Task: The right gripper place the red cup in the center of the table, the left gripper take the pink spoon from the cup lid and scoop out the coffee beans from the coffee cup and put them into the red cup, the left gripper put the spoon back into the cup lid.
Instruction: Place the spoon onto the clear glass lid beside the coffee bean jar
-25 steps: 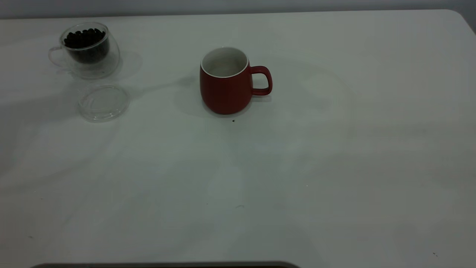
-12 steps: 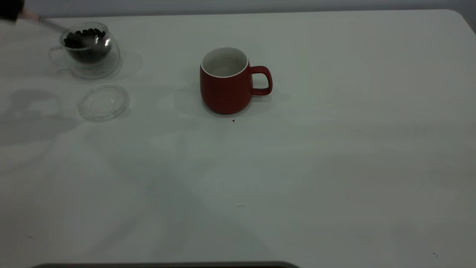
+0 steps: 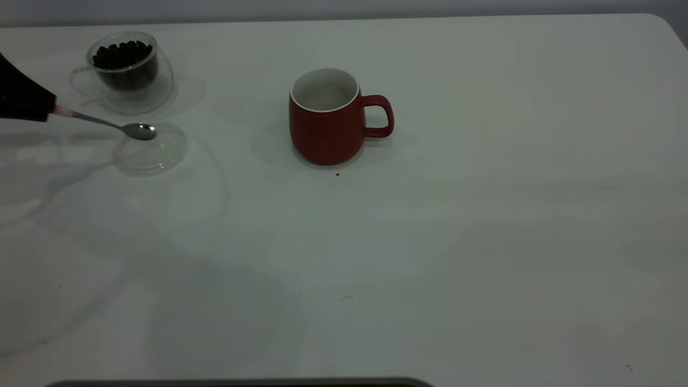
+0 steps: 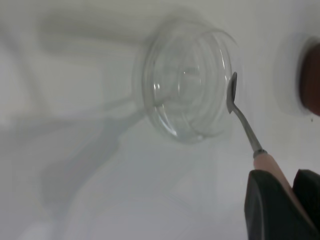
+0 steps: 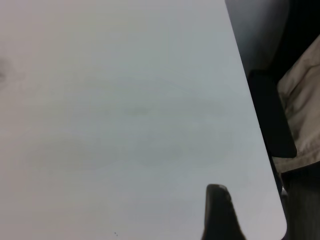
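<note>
The red cup (image 3: 325, 121) stands upright near the table's middle, handle to the right, its white inside looking empty; its edge shows in the left wrist view (image 4: 311, 80). The glass coffee cup (image 3: 128, 70) with dark beans stands at the far left back. The clear cup lid (image 3: 150, 153) lies just in front of it. My left gripper (image 3: 45, 110) is shut on the pink handle of the spoon (image 3: 123, 128). The spoon's metal bowl hovers at the lid's back rim and looks empty. In the left wrist view the gripper (image 4: 287, 190) holds the spoon (image 4: 245, 125) beside the lid (image 4: 185, 85). My right gripper (image 5: 218, 205) sits over the table's corner.
A single dark bean or speck (image 3: 337, 173) lies just in front of the red cup. The table's rounded corner (image 5: 277, 220) and edge are close to the right gripper, with dark gear and cloth (image 5: 300, 100) beyond it.
The left gripper came into view with the spoon, passed its bowl over the coffee cup half a second ago, then moved forward to the lid. The cups and lid stayed put.
</note>
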`<action>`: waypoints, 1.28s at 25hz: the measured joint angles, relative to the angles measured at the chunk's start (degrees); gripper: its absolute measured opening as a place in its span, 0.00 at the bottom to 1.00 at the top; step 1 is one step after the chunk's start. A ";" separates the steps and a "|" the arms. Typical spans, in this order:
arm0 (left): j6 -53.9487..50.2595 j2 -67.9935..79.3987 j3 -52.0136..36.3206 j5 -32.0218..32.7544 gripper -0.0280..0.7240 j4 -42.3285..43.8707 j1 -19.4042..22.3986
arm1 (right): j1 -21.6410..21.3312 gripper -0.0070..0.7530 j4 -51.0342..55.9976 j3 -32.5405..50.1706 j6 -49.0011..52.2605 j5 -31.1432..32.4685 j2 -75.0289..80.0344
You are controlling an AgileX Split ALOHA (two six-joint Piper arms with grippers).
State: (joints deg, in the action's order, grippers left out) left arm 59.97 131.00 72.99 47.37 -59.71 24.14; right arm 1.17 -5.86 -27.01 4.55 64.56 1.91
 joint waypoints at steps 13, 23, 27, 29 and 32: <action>9.01 5.48 0.56 -3.59 0.20 -6.44 -0.43 | 0.00 0.68 0.00 0.00 0.00 0.00 0.00; 9.72 9.23 1.73 -1.12 0.20 -8.77 -0.49 | 0.00 0.68 0.00 0.00 0.00 0.00 0.00; 9.86 9.38 1.73 -0.88 0.20 -8.38 -0.49 | 0.00 0.68 0.00 0.00 0.00 0.00 0.00; 9.86 9.38 1.73 -0.70 0.20 -7.74 -0.49 | 0.00 0.68 0.00 0.00 0.00 0.00 0.00; 9.66 9.38 1.73 -0.51 0.21 -6.99 -0.18 | 0.00 0.68 0.00 0.00 0.00 0.00 0.00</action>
State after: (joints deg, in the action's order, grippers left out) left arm 69.63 140.38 74.72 46.87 -66.70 23.95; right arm 1.17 -5.86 -27.01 4.55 64.56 1.91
